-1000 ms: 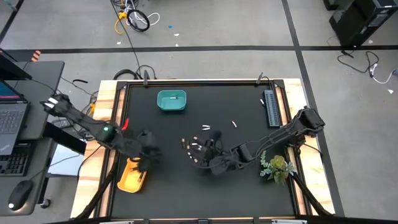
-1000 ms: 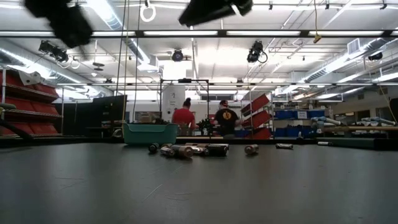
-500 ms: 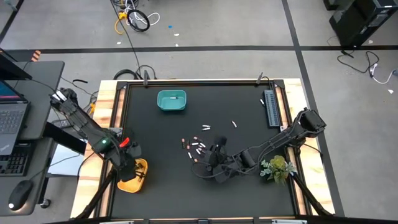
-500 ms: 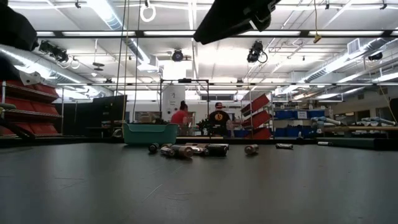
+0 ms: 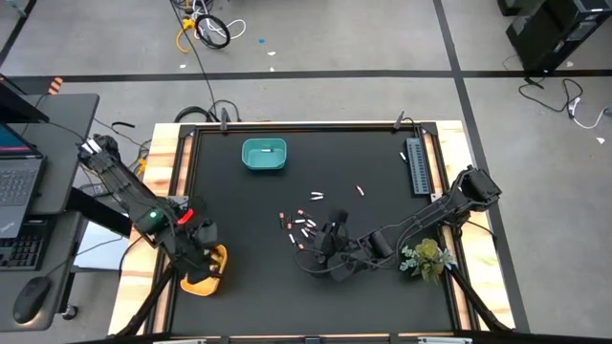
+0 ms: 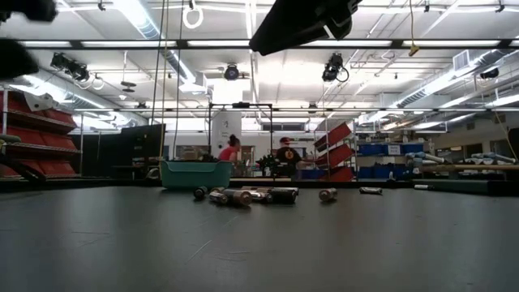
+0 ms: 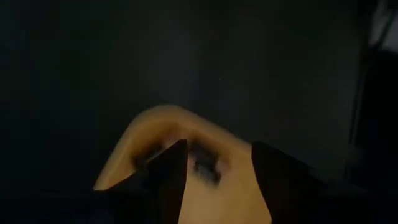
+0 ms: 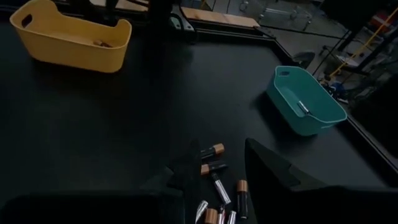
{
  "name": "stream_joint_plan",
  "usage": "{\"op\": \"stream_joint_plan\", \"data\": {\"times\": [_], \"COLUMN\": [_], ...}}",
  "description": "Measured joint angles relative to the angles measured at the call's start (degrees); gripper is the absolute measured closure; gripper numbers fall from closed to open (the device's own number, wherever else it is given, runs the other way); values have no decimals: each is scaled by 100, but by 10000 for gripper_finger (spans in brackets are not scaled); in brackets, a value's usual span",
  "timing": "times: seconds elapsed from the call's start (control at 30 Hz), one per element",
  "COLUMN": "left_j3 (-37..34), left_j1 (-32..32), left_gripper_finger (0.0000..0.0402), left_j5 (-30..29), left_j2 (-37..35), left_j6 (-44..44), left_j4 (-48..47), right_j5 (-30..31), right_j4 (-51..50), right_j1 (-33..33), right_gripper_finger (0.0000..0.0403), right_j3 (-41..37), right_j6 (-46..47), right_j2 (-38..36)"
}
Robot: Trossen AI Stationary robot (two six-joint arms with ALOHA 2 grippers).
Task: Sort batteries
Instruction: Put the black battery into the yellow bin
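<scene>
Black table point(image 5: 249, 287), left gripper point(image 5: 199, 260) over the small yellow plastic bin point(image 5: 217, 258), jaws parted and empty, right gripper point(image 5: 330, 235) jaws parted and empty above the scattered slim batteries point(image 5: 304, 227) mid-table, teal plastic bin point(image 5: 264, 155) beyond holding one battery.

Left wrist view dim, blurred; ceiling strip lights point(image 6: 243, 42) bright

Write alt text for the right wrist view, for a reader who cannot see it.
Small dark, copper-tipped and silvery cylindrical batteries lie clustered on the black table, just ahead of the right gripper, whose dark fingers stand apart. Beyond them sit a yellow plastic bin and a teal plastic bin holding one pale battery.
</scene>
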Motion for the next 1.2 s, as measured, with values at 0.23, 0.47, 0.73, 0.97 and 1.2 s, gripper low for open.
{"op": "stream_joint_plan", "data": {"times": [0.23,0.47,0.73,0.97,1.2], "left_j3": [39,-40,-40,-43,5], "left_j1": [599,1503,2421,3099,3595], "left_gripper_finger": [220,227,212,164,148], "left_j5": [-1544,-1715,-1505,-675,-285], "left_j2": [305,1040,1965,2785,3330], "left_j6": [927,2099,4047,4421,4259], "left_j4": [214,1369,2657,3583,3910], "right_j5": [-9,292,1502,1841,2097], "right_j4": [-102,1106,3405,3862,4164], "right_j1": [0,133,479,657,734], "right_gripper_finger": [293,293,293,293,293], "right_j3": [-309,-1381,-2230,-2530,-2921], "right_j6": [474,1155,355,-93,-190], "right_j2": [0,4,4,4,4]}}
